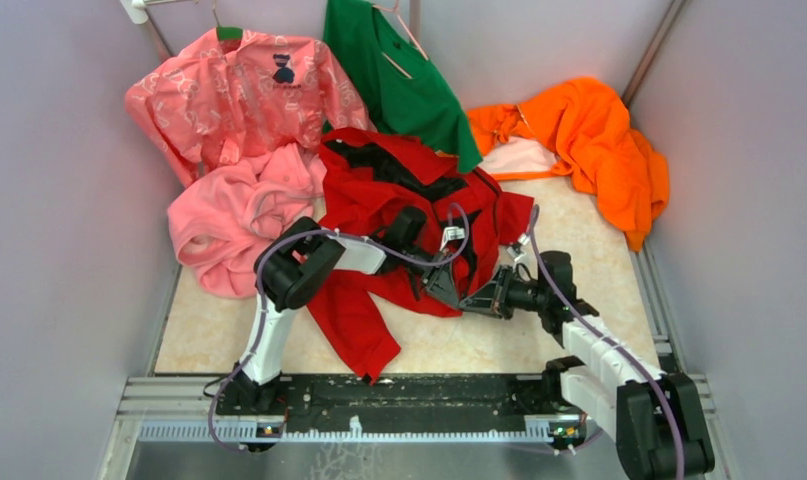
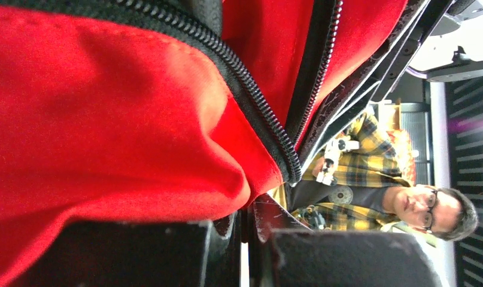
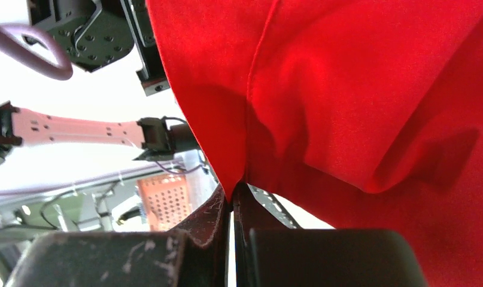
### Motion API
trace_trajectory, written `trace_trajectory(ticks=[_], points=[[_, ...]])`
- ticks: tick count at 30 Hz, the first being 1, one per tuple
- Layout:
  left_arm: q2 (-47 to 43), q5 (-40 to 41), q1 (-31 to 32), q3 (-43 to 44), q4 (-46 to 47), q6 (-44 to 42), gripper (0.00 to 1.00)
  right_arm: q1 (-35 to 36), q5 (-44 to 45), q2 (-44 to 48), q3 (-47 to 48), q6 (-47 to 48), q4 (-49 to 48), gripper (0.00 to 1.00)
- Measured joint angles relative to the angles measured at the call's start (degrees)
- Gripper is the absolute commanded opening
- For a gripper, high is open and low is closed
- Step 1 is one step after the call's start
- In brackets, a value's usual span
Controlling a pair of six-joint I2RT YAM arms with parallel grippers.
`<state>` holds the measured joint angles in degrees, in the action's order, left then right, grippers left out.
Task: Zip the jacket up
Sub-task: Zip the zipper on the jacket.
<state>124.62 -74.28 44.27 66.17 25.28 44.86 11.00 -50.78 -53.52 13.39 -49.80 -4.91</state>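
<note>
Folds hide most of the zipper on the jacket heaped on the bench, its red fabric clenched by left claw and right claw, pink fleece left, orange garment far right.

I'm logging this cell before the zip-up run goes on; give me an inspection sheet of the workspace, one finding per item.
Surface: beige tabletop, bare near the front edge.
Job's things: red jacket crumpled mid-table, front zipper undone.
Clutter: pink fleece at left; patterned pink shirt and green top on hangers; orange garment back right.
Grippers: left gripper and right gripper each shut on jacket fabric, close together.
Cables: purple cables run along both arms, one over the jacket.
Surroundings: grey walls; person in plaid shirt beyond.
</note>
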Motion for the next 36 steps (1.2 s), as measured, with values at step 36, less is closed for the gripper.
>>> trace_trajectory(ticks=[36], points=[[-4.59, 8.94, 1.62, 4.98, -22.08, -17.66, 0.00, -7.58, -6.45, -4.39, 0.98, -17.99, -11.02, 0.00]])
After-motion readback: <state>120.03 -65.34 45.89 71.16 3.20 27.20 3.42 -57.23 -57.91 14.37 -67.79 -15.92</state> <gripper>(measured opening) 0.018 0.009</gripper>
